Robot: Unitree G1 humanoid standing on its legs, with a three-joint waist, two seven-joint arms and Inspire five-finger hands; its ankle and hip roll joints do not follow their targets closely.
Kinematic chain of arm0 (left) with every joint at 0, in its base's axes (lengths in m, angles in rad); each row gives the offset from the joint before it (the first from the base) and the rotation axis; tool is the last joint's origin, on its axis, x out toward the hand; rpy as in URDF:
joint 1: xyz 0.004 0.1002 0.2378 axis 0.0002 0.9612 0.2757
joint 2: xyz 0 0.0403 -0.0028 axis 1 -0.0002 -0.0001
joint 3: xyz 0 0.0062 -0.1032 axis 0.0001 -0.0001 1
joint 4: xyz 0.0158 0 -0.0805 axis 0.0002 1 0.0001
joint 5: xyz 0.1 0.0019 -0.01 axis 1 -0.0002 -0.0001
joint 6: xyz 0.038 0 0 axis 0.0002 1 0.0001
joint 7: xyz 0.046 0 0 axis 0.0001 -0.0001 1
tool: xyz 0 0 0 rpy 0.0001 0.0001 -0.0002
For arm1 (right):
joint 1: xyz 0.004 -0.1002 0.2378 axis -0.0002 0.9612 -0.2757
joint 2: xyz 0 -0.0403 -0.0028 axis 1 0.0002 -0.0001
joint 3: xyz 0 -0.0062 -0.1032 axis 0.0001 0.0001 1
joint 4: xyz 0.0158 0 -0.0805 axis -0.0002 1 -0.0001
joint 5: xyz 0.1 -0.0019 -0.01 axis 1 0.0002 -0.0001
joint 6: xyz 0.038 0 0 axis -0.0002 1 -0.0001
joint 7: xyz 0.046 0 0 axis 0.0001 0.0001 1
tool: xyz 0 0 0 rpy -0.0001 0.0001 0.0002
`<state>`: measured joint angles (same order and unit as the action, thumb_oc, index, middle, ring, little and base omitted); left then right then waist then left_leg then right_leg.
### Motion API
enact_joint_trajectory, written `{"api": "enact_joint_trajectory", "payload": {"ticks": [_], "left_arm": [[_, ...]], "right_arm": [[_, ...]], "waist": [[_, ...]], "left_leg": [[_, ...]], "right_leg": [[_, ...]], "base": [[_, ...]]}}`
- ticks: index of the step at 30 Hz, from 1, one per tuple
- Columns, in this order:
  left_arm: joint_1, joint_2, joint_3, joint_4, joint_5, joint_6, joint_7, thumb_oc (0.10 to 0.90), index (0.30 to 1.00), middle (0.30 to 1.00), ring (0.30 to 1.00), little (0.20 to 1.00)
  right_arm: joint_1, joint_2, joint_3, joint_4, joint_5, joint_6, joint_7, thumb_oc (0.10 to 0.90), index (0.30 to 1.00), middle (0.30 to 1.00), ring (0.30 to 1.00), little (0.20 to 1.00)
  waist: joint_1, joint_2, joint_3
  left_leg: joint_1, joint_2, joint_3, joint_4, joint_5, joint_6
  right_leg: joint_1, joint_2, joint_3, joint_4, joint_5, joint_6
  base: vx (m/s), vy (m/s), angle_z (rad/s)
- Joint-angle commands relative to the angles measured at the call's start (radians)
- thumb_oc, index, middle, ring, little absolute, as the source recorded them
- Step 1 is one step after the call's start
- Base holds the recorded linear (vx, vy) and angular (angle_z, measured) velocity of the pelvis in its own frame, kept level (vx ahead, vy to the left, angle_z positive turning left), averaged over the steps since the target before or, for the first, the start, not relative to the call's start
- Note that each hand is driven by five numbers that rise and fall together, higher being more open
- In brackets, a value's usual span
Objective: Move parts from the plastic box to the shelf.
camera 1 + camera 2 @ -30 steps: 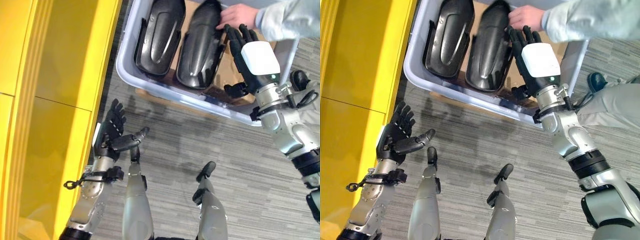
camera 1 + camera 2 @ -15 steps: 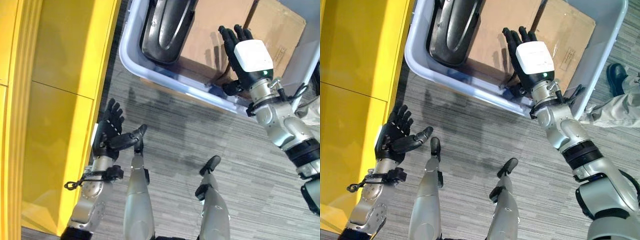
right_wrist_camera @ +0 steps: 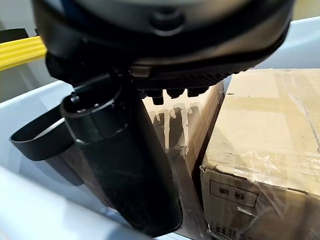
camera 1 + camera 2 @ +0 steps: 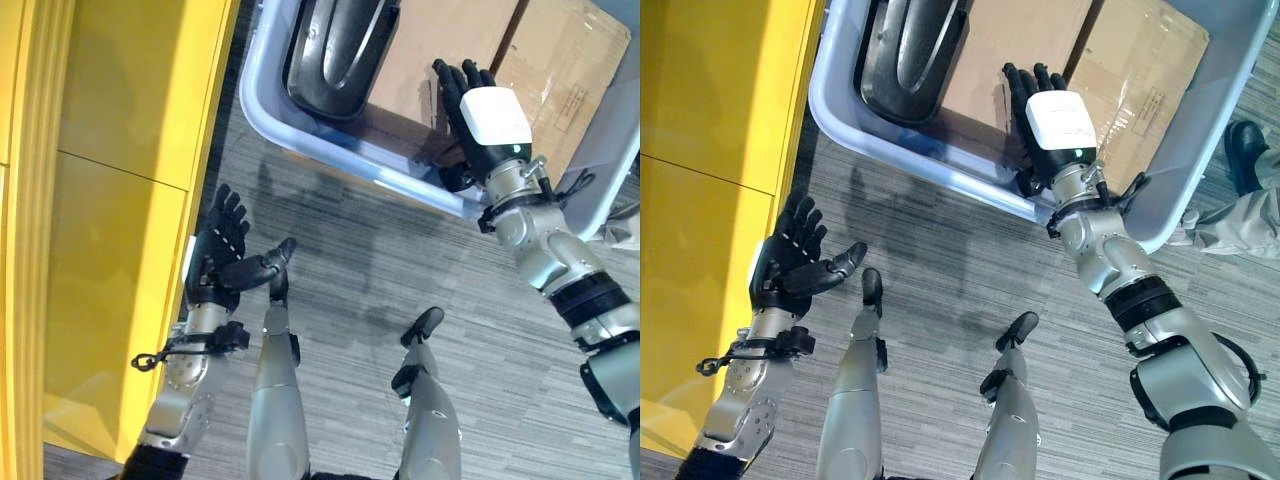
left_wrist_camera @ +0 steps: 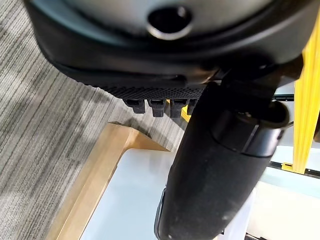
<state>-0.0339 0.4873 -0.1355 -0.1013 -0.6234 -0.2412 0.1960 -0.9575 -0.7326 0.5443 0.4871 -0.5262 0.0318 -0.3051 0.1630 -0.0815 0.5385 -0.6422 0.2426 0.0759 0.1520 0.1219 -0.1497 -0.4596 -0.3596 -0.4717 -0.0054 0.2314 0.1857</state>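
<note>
Black moulded part lies in the left end of the pale plastic box on the grey carpet, next to the cardboard boxes packed in its right half. My right hand reaches over the box's near rim above the cardboard, fingers straight and holding nothing, clear of the part. My left hand hangs over the carpet just beside the yellow shelf unit, fingers spread and empty.
</note>
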Motion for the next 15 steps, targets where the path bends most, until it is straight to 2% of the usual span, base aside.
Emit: {"api": "enact_joint_trajectory", "payload": {"ticks": [1, 15], "left_arm": [[-0.001, 0.007, -0.009, -0.119, 0.003, -0.095, 0.015, 0.9, 1.0, 1.0, 1.0, 1.0], [-0.01, 0.02, -0.008, -0.114, -0.002, -0.096, 0.009, 0.9, 1.0, 1.0, 1.0, 1.0]], "right_arm": [[-0.105, -0.026, -0.03, -0.027, 0.033, -0.008, -0.086, 0.9, 1.0, 1.0, 1.0, 1.0], [-0.138, -0.048, -0.02, -0.018, 0.041, -0.009, -0.088, 0.9, 1.0, 1.0, 1.0, 1.0]], "waist": [[-0.004, 0.015, -0.019], [-0.003, 0.009, -0.019]], "left_leg": [[0.079, 0.054, 0.023, -0.056, 0.021, -0.037], [0.157, 0.055, 0.029, -0.067, 0.018, -0.037]], "right_leg": [[0.059, -0.05, 0.022, 0.107, -0.049, 0.06], [0.117, -0.049, 0.032, 0.105, -0.056, 0.06]], "base": [[0.0, 0.0, 0.0], [0.0, 0.0, 0.0]]}}
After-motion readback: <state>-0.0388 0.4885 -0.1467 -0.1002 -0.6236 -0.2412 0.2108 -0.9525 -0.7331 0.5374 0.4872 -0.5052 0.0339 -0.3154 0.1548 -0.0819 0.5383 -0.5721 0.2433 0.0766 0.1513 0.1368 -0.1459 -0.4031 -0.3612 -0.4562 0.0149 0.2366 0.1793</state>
